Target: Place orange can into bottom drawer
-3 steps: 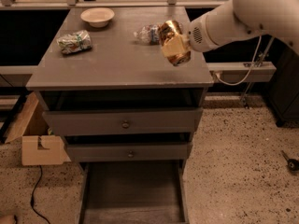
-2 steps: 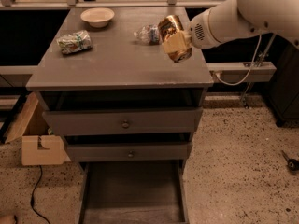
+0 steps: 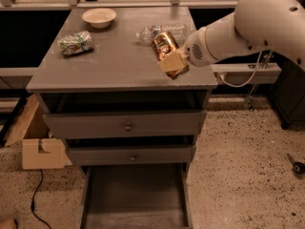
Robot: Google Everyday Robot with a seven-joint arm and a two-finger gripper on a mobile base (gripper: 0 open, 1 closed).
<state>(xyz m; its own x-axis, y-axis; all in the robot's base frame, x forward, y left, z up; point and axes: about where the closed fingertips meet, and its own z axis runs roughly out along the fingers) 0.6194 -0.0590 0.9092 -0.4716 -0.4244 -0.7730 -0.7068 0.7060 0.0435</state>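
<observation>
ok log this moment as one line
state: can held | gripper: at front corner of grey cabinet top, shut on shiny orange-gold metal can | deep grey bottom drawer: open, can not yet in

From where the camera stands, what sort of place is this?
Probably a lab or workshop: speckled floor, loose cable, cardboard box, grey cabinet. The gripper holds the orange can above the cabinet's front corner.

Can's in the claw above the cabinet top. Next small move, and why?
Probably draw the claw, shut on the orange can, forward past the front edge of the cabinet top. The can hangs over the top's right front corner, while the open bottom drawer lies below and in front; lowering now would likely hit the top.
</observation>
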